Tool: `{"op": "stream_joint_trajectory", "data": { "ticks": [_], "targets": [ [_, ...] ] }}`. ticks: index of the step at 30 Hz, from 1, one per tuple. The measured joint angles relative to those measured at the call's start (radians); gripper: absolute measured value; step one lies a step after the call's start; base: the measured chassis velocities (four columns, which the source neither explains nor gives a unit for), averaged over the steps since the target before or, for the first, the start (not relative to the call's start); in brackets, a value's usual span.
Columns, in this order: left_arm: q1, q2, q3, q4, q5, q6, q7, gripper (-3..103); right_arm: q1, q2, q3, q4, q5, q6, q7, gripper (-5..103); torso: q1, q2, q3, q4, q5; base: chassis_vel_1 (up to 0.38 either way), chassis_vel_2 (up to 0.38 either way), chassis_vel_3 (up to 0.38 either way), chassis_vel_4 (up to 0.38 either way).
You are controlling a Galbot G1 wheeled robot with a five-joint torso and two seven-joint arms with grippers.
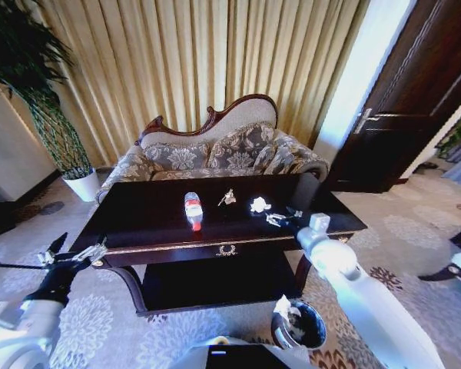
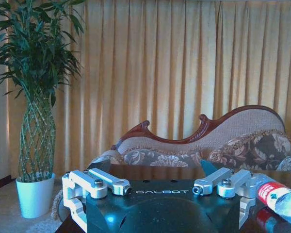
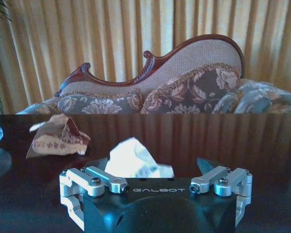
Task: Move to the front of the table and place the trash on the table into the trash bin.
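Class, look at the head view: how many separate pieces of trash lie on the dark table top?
3, possibly more: a bottle left of centre, a wrapper mid-table, a paper wad further right, by the right gripper, which may hide others.

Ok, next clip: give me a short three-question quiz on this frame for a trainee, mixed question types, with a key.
1. True or false: the bottle stands upright on the table.
2. Which piece of trash lies just ahead of the open right gripper? A. bottle B. paper wad C. wrapper
3. Fill in: the trash bin stands on the ____, on the robot's right.

Key:
1. False; it lies on its side.
2. B; the wrapper lies farther off.
3. Floor.
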Motion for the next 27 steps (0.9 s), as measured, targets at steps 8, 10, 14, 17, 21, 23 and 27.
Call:
{"op": "stream_joint_trajectory", "data": {
  "ticks": [8, 10, 14, 17, 21, 23, 27],
  "targets": [
    [0.001, -0.012, -0.003, 0.0, 0.009, 0.001, -0.001, 100, 0.117, 0.018, -0.088, -0.071, 0.02, -0.013, 0.014, 100, 0.0, 0.0, 0.0, -0.0002, 0.0001, 0.0, 0.0, 0.0, 0.0],
    [0.001, -0.011, -0.013, 0.0, 0.007, 0.001, -0.002, 100, 0.149, 0.033, -0.124, -0.096, 0.022, -0.018, 0.027, 100, 0.0, 0.0, 0.0, -0.0001, 0.0, 0.0, 0.0, 0.0, 0.0],
    [0.001, -0.012, -0.019, 0.0, 0.004, 0.001, -0.002, 100, 0.169, 0.053, -0.155, -0.127, 0.018, -0.022, 0.037, 100, 0.0, 0.0, 0.0, -0.0001, -0.0001, 0.0, 0.0, 0.0, 0.0],
    [0.0, -0.012, -0.019, 0.0, 0.004, 0.001, -0.002, 100, 0.174, 0.06, -0.166, -0.141, 0.014, -0.025, 0.044, 100, 0.0, 0.0, 0.0, -0.0001, 0.0, 0.0, 0.0, 0.0, 0.0],
    [-0.003, -0.012, -0.019, 0.0, 0.003, 0.001, -0.003, 100, 0.18, 0.064, -0.177, -0.161, -0.004, -0.026, 0.044, 100, 0.0, 0.0, 0.0, -0.0002, 0.0, 0.0, 0.0, 0.0, 0.0],
    [-0.004, -0.012, -0.016, 0.0, 0.003, 0.001, -0.003, 100, 0.185, 0.065, -0.181, -0.179, -0.022, -0.024, 0.044, 102, 0.0, 0.0, 0.0, -0.0001, 0.0001, 0.0, 0.0, 0.0, 0.0],
    [-0.005, -0.012, -0.014, 0.0, 0.003, 0.001, -0.003, 100, 0.187, 0.063, -0.18, -0.188, -0.03, -0.019, 0.044, 93, 0.0, 0.0, 0.0, -0.0001, 0.0, 0.0, 0.0, 0.0, 0.0]
  ]
}}
